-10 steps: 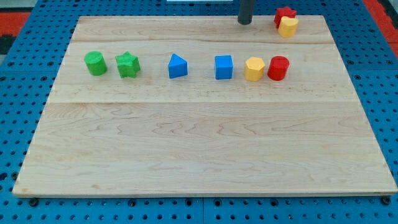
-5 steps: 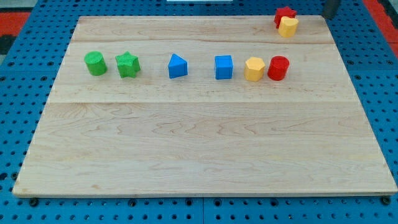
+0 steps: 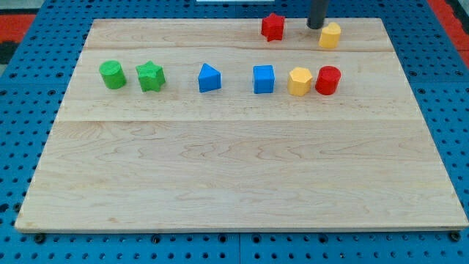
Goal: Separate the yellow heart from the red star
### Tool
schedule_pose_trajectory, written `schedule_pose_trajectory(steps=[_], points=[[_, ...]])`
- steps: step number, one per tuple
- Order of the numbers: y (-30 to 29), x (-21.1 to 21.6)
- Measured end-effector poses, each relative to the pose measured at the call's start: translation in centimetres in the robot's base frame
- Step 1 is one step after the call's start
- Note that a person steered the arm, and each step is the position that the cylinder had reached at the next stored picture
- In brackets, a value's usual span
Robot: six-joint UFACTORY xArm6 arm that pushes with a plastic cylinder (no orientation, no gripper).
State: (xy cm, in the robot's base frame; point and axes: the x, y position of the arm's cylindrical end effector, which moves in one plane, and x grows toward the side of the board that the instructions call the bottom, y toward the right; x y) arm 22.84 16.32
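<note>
Separation looked achieved: my tip [image 3: 316,27] was seen between star [image 3: 272,26] and heart [image 3: 330,34], just beside the heart. No fingers were fitted, so nothing was held. A careless sweep could knock the heart off the table [image 3: 220,183].

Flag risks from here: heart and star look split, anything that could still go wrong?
1. My tip sits right beside the yellow heart; any push toward the view's top could shove it off the board's top edge.
2. The red star also lies near that top edge, so another push could drop it off.
3. A downward sweep could hit the yellow block and red cylinder.
</note>
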Motion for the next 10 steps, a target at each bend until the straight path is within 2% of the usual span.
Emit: schedule_pose_trajectory(steps=[1, 2, 3, 5, 6, 8, 9, 10], points=[[1.1, 3.6], [-0.8, 1.8], [0.5, 0.9], [2.1, 5.9], [1.9, 6.6], [3.6, 2.4], [3.6, 6.4], [4.0, 8.4]])
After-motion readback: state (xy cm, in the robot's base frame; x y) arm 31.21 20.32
